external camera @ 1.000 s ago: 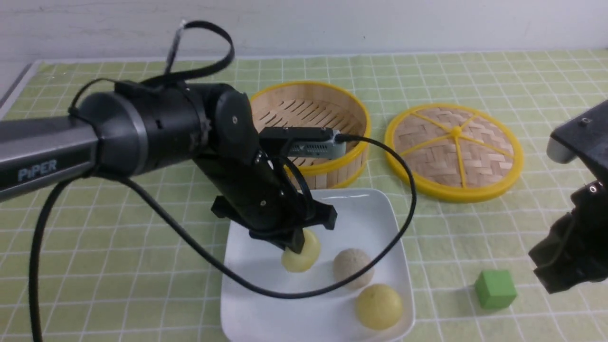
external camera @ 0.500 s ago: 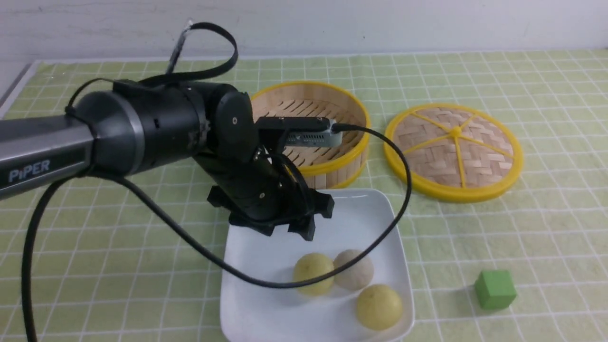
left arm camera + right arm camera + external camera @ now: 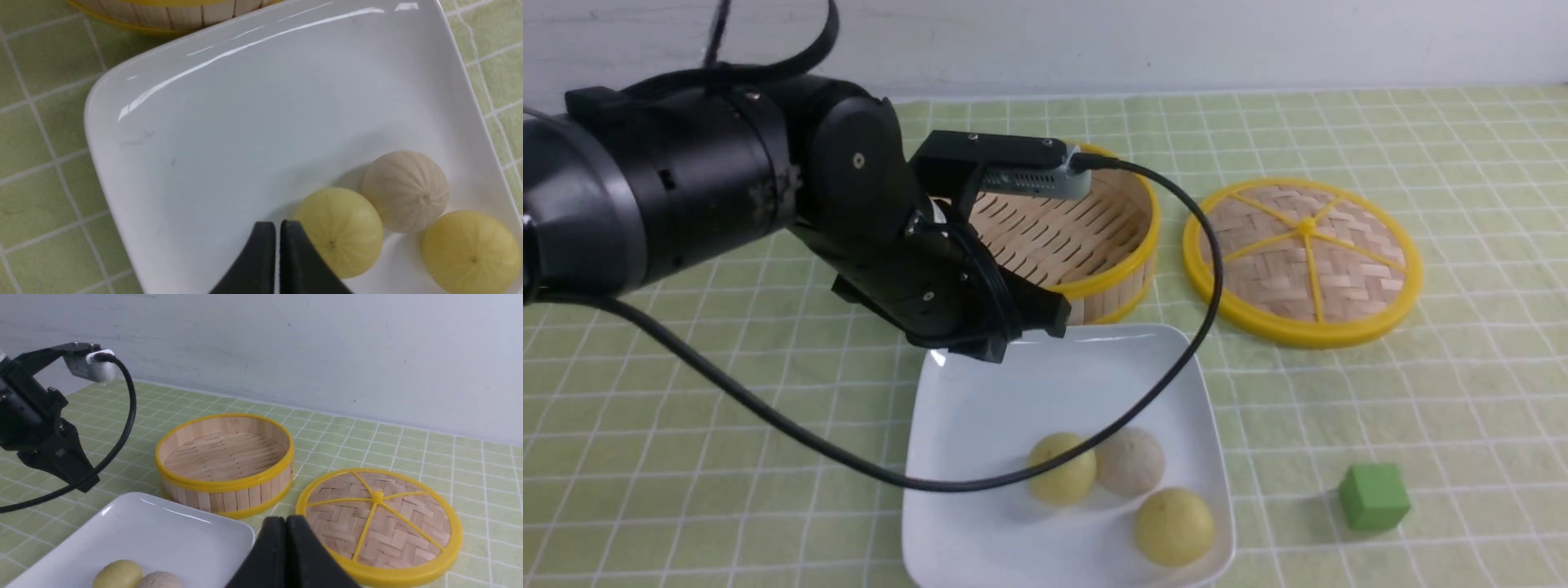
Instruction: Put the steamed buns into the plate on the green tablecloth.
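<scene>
While the left gripper (image 3: 278, 226) hung above the far left corner of the plate (image 3: 980, 408), its jaws were nearly closed with nothing between them. A black cable (image 3: 768, 416) looped from that arm across the plate's front. All three steamed buns lay inside the plate, in its near right part: a pale yellow bun (image 3: 1062, 479) touched an off-white bun (image 3: 1129, 461) on its right, and a second yellow bun (image 3: 1174, 527) sat just beside them, nearest the camera. The plate rested on the green tablecloth (image 3: 686, 506). Behind it stood a bamboo steamer (image 3: 1107, 304), and right of that a woven lid (image 3: 1303, 261) lay flat. A green cube (image 3: 1374, 496) sat on the cloth right of the plate. The right gripper (image 3: 286, 524), seen only from its own wrist camera, was closed and held nothing.
</scene>
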`<state>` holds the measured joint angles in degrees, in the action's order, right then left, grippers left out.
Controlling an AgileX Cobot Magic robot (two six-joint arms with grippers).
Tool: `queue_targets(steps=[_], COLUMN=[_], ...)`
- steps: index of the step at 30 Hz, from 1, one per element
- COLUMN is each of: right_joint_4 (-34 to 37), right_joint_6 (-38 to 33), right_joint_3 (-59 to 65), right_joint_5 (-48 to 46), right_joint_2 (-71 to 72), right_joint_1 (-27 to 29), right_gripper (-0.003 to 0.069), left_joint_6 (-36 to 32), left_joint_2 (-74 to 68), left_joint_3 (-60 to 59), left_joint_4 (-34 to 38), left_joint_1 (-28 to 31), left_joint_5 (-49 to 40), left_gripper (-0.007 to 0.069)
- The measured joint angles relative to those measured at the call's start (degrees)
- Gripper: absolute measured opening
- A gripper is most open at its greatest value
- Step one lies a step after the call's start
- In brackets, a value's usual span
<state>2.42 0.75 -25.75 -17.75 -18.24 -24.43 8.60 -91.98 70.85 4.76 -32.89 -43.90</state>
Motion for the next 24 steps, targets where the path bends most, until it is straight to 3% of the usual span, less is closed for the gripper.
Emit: queue_targets(steps=[24], right_joint_4=[-1.1], right_joint_6=[-0.1], right_joint_3=[1.1], right_joint_5=[0.8], right_joint_2=[0.9], right_joint_1=[0.0], right_gripper=[0.0005], left_joint_6=[0.1], left_joint_2=[0.0], left_joint_3=[0.0], left_joint_4=[-2.0], left_joint_1=[0.0], left_joint_5=[-0.4], left_gripper=[0.0011])
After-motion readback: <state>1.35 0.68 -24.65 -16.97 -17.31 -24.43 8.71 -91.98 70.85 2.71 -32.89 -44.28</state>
